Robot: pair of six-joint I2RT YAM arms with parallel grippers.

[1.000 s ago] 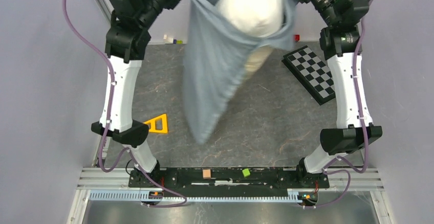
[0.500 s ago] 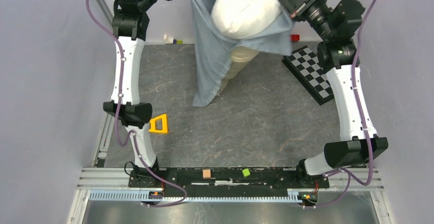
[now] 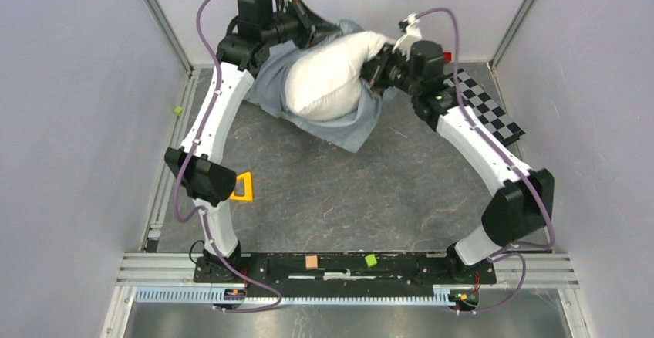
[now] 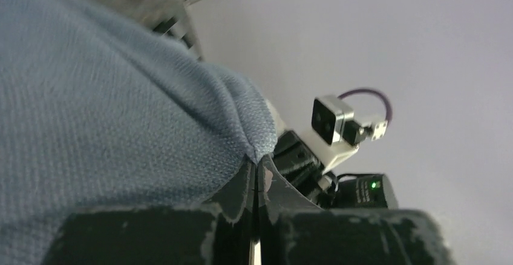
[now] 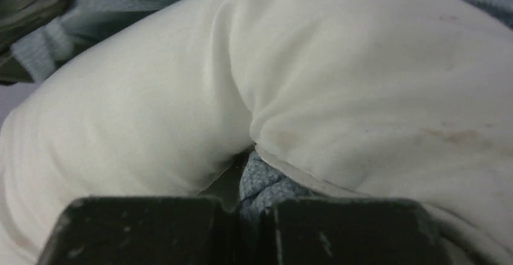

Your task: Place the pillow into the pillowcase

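Note:
The white pillow (image 3: 332, 79) hangs bulging in the air over the far middle of the table, partly inside the blue-grey pillowcase (image 3: 347, 126), which spreads under and around it. My left gripper (image 3: 320, 31) is shut on the pillowcase's far left edge; in the left wrist view the cloth (image 4: 121, 107) comes to a point between the closed jaws (image 4: 257, 168). My right gripper (image 3: 375, 66) is shut on the pillowcase at the pillow's right end. The right wrist view shows a bunch of blue cloth (image 5: 260, 183) pinched between the jaws, with the pillow (image 5: 333, 77) pressed right against them.
A black-and-white checkered board (image 3: 493, 110) lies at the right under my right arm. An orange triangle (image 3: 242, 187) sits by my left arm's elbow. A small red block (image 3: 447, 58) is at the back, a green block (image 3: 177, 110) at the left rail.
Both arms have swung down and forward from high up, bringing pillow and pillowcase lower, still hanging in the air over the far part of the table. Both grips stay shut.

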